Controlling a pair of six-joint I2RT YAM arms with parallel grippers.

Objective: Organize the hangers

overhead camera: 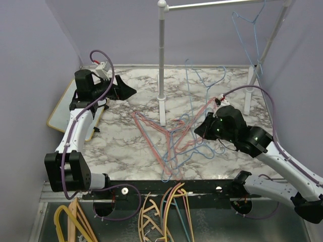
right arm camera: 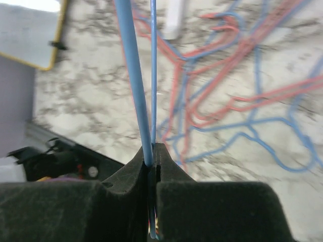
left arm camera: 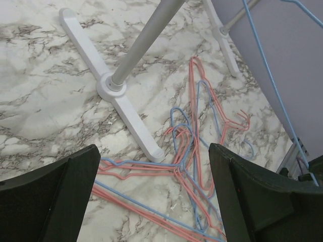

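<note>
A tangle of light blue and pinkish red wire hangers (overhead camera: 169,143) lies on the marble table in front of the rack pole; it also shows in the left wrist view (left arm camera: 194,166) and the right wrist view (right arm camera: 227,75). My right gripper (overhead camera: 201,129) (right arm camera: 155,151) is shut on a thin blue hanger (right arm camera: 135,75), which rises from the jaws above the pile (overhead camera: 191,96). One blue hanger (overhead camera: 248,21) hangs on the rack bar. My left gripper (overhead camera: 128,92) (left arm camera: 151,201) is open and empty, held above the table's far left, apart from the pile.
A white clothes rack stands on the table: pole (overhead camera: 161,65), top bar (overhead camera: 222,4), foot (left arm camera: 118,93). A yellow-rimmed board (overhead camera: 59,108) lies at the left edge. Thicker yellow and orange hangers (overhead camera: 161,214) hang below the table's near edge.
</note>
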